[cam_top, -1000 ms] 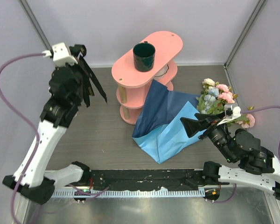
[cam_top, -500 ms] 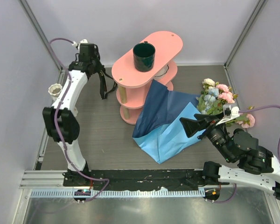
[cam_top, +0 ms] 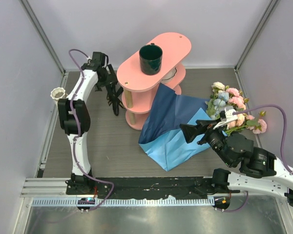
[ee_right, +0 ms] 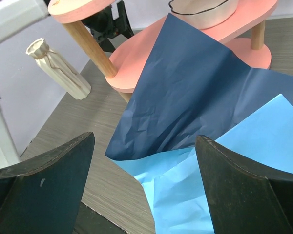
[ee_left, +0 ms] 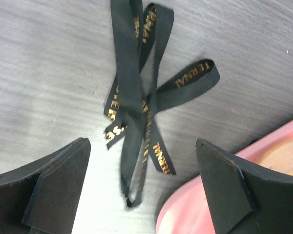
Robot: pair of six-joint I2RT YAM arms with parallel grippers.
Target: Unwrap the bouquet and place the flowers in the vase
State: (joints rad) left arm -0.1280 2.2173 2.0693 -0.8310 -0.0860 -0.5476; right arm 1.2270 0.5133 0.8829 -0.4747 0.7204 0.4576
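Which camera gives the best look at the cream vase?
Right wrist: the vase shows at full height, ribs included. Top external catches the vase from above, mostly its scalloped rim. Left wrist misses it.

black ribbon, gold letters "ternal"

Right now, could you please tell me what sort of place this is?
Probably a lab robot cell, not a home: plain grey enclosure walls, a mounting rail, and a staged pink shelf.
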